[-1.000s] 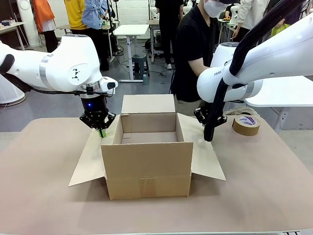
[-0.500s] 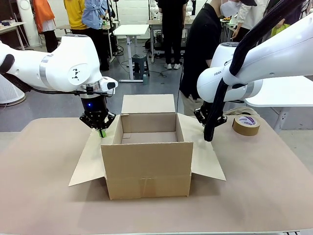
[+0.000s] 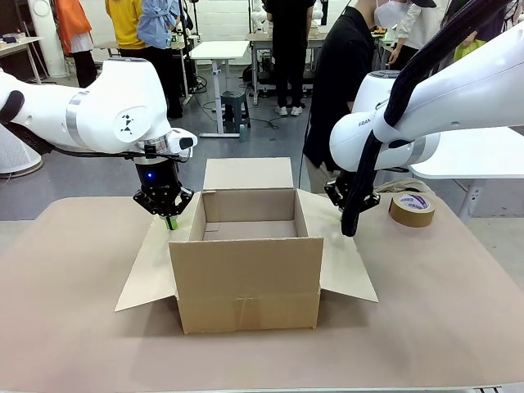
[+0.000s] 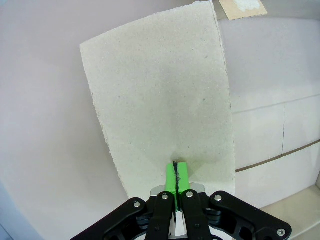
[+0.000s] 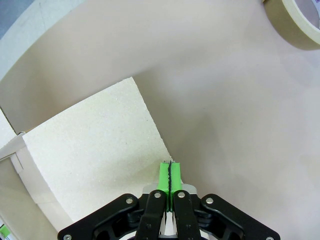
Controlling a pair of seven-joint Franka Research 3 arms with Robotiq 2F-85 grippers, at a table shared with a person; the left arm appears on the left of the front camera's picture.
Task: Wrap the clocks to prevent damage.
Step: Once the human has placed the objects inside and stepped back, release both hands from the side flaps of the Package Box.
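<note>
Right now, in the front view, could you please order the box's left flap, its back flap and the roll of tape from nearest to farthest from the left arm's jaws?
1. Left flap: directly below them, on the box's left side.
2. Back flap: upright at the box's far edge, near the middle.
3. Roll of tape: across the table, far right.

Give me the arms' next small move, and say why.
Probably hold position, pinning the flaps open. The left gripper, shut, presses its tips on the left flap. The right gripper, shut, sits at the right flap's edge. The box has something green and white inside, so holding it open for access seems sensible.
</note>
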